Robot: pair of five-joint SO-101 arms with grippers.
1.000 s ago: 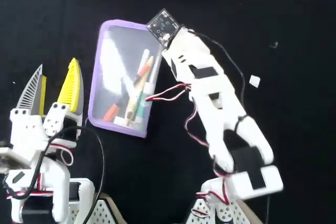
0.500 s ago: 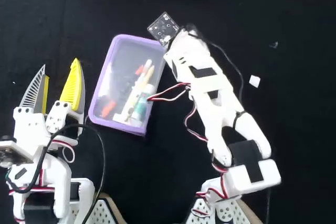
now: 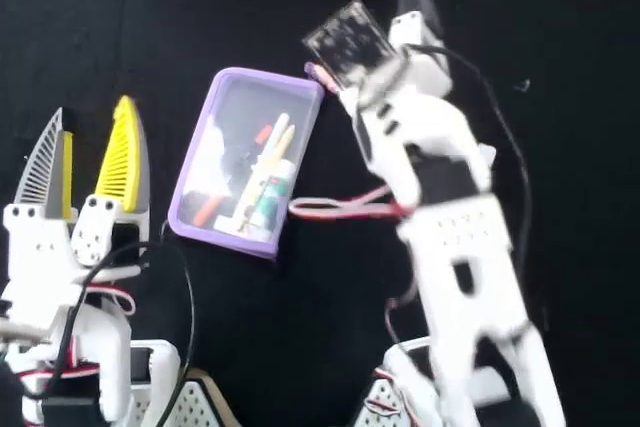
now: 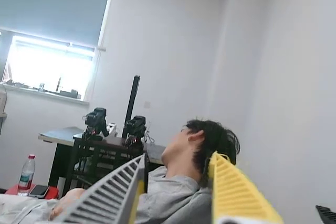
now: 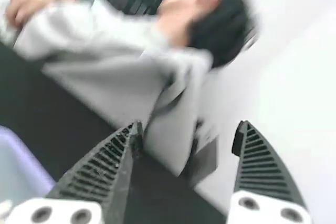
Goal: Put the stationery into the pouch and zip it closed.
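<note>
The left end effector (image 3: 88,109) sits over the black bench (image 3: 560,67), spread open and empty. The purple pouch (image 3: 262,77) lies flat just beside it, on the side toward the right end effector (image 5: 190,124), with pens and markers (image 3: 262,172) inside. The right end effector is raised past the pouch's far corner, its jaws wide apart and holding nothing.

Pouch: we see the pouch (image 3: 245,162) lying on the tabletop (image 3: 560,97), between the two arms.
Stationery: we find the stationery (image 3: 262,172) inside the pouch.
Left gripper (image 3: 88,112): left of the pouch, apart from it.
Right gripper (image 5: 189,124): beyond the pouch's far right corner.
</note>
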